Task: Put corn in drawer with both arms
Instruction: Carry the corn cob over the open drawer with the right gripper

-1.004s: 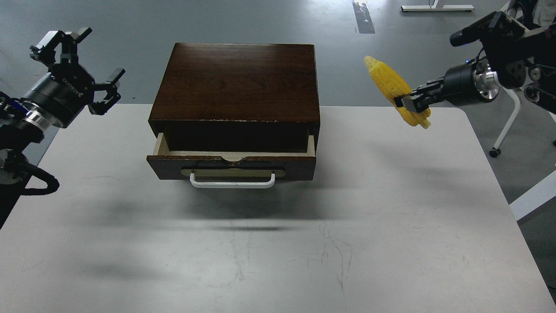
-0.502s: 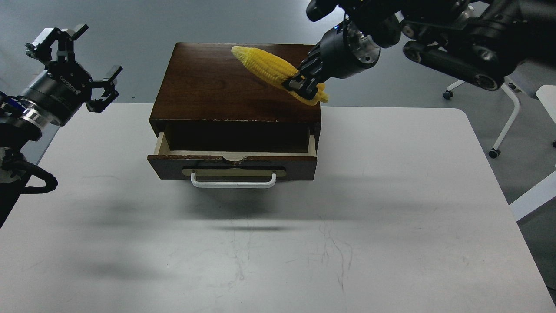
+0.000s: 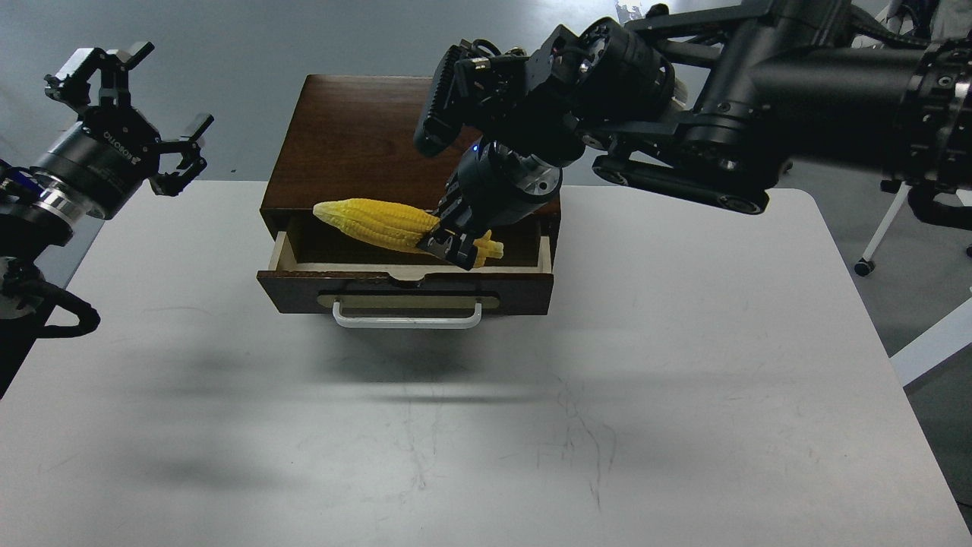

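The yellow corn (image 3: 376, 222) lies nearly level over the open drawer (image 3: 405, 292), its pointed tip to the left. My right gripper (image 3: 454, 245) is shut on the corn's thick right end and reaches down from the upper right, over the drawer's opening. The drawer is pulled partly out of the dark wooden box (image 3: 357, 144); its white bar handle (image 3: 407, 317) faces me. My left gripper (image 3: 129, 114) is open and empty, held up at the far left beyond the table's left edge, apart from the box.
The box stands at the back middle of the white table (image 3: 607, 395). My right arm (image 3: 683, 114) spans the upper right and covers the box's right part. Grey floor and chair legs (image 3: 881, 228) lie beyond the table.
My right gripper has carried the corn from the right of the box, across its top, to the drawer's opening. The left arm has barely moved.
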`<state>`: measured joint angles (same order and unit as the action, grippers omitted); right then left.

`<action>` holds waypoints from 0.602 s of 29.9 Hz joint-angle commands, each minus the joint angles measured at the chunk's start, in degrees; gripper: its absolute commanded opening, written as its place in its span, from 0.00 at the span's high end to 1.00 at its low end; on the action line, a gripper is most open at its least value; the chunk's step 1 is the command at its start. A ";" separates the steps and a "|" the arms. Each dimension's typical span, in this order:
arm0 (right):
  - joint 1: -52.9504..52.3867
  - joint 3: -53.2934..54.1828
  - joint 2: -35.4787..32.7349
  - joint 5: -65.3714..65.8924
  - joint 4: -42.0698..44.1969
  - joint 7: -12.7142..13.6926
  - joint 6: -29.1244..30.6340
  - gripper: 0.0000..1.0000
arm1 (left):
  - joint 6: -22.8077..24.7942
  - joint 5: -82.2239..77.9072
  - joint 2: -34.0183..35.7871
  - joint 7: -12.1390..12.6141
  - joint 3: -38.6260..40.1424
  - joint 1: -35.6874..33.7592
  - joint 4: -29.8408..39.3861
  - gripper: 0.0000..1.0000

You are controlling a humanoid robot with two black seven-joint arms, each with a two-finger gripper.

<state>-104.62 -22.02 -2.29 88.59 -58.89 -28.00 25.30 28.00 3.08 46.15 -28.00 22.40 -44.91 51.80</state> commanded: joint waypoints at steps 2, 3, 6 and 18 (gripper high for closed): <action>0.03 -0.48 0.45 0.53 0.18 0.00 -0.60 0.96 | 0.00 0.00 0.17 0.00 0.37 0.09 -0.03 0.02; 0.03 -0.92 0.45 0.53 0.18 0.00 -0.95 0.96 | 0.00 0.00 0.17 0.00 0.37 0.00 -0.03 0.01; -0.06 -2.58 0.62 0.88 0.26 0.00 -3.14 0.96 | 0.00 0.09 0.08 0.00 0.37 0.09 -0.03 0.01; 0.03 -3.21 0.71 4.66 0.88 0.00 -6.66 0.96 | 0.00 0.09 0.08 0.00 0.45 0.09 -0.03 0.01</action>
<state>-104.60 -25.14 -1.58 93.23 -58.05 -28.00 18.74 28.00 3.16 46.23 -28.00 22.85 -44.83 51.77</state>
